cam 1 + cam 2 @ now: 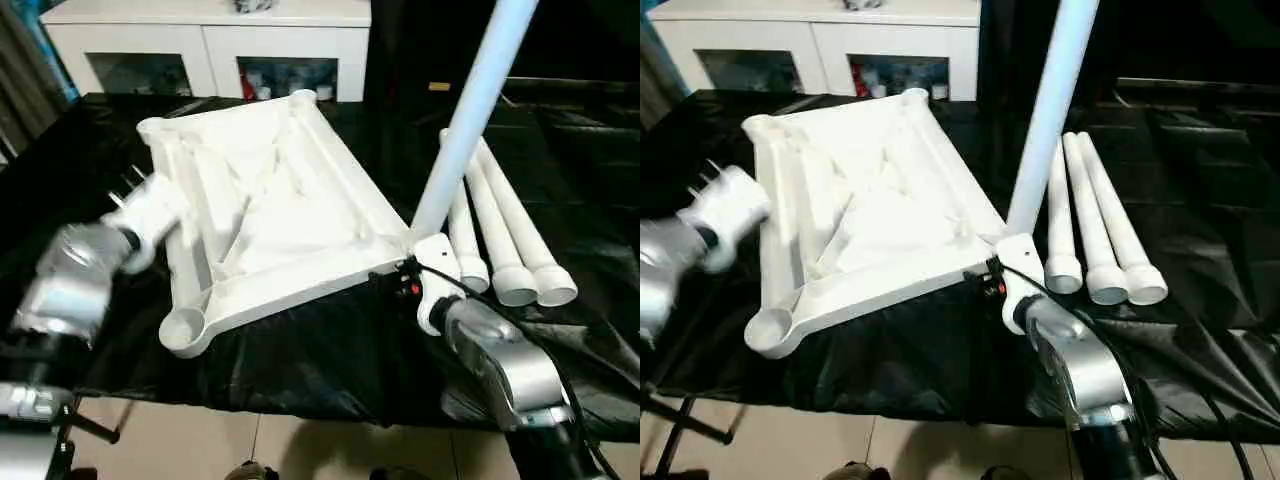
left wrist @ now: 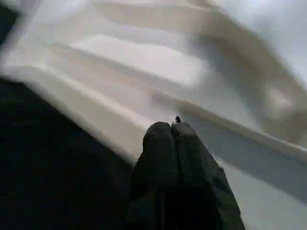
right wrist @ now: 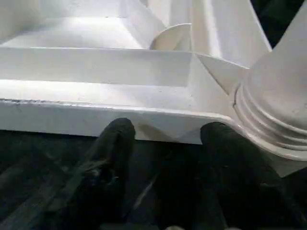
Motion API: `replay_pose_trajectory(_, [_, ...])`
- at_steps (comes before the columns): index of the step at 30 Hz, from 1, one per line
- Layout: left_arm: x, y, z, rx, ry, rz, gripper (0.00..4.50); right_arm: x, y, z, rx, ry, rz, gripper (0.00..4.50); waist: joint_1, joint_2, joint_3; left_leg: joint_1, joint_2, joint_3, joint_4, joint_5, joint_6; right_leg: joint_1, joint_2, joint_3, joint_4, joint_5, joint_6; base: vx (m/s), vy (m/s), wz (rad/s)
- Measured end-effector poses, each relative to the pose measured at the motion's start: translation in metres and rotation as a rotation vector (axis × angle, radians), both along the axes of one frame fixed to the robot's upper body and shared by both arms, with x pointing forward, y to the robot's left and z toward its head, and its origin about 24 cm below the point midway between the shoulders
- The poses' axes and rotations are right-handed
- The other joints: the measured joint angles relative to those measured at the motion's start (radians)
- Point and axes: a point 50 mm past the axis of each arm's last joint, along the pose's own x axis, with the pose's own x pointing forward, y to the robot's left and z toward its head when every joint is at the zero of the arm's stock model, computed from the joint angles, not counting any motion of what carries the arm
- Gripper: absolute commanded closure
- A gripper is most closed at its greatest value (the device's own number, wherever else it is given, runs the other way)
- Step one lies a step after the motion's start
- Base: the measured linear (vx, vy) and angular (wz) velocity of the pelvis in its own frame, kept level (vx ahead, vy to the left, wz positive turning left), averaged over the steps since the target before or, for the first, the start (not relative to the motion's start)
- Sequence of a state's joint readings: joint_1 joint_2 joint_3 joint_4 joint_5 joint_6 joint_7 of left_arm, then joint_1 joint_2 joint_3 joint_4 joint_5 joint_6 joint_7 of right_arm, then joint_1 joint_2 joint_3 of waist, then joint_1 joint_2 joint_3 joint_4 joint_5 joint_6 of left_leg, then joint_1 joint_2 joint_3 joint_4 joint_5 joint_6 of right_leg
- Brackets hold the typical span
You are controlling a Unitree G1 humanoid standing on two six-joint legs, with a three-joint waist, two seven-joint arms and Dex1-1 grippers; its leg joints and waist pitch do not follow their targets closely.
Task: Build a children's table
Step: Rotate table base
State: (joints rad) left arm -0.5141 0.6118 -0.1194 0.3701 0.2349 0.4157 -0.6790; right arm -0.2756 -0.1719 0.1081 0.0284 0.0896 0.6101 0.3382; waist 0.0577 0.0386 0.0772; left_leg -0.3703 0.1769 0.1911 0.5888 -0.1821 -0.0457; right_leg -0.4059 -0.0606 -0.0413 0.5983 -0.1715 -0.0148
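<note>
On the black-draped bench (image 1: 300,370), the tabletop (image 1: 270,215) lies underside up.
One leg (image 1: 470,120) stands in its near-right socket, three legs (image 1: 505,235) lie to the right. The right pincer (image 3: 165,132), fingers parted and empty, sits just before that corner's rim; the left pincer (image 2: 171,132), pressed shut, is at the tabletop's left edge.

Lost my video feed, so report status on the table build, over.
Left gripper jaws shut, empty, beside tabletop. Right gripper jaws open at its near corner. One leg standing in that socket; three legs lying alongside. Nothing in the way.
</note>
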Motion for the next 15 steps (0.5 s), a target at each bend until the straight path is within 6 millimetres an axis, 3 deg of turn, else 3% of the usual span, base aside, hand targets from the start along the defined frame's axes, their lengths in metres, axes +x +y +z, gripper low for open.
replay_pose_trajectory(8, [-0.013,0.005,-0.011,0.105,0.195,-0.119,4.50,0.018,0.004,0.000,-0.003,-0.018,0.011,2.86,-0.013,0.000,0.000,0.002,0.001,-0.001,0.000,0.001,-0.001,-0.001,0.001,0.000,0.003,0.000,0.000,0.000,0.000,0.00])
replay_pose_trajectory(15, [-0.031,-0.005,-0.012,0.069,0.360,-0.282,4.50,0.031,0.008,-0.001,-0.009,-0.023,0.020,3.45,-0.021,0.000,-0.001,0.002,0.001,0.000,0.000,0.001,-0.001,-0.001,0.001,0.000,0.004,0.000,0.000,0.000,0.000,0.00])
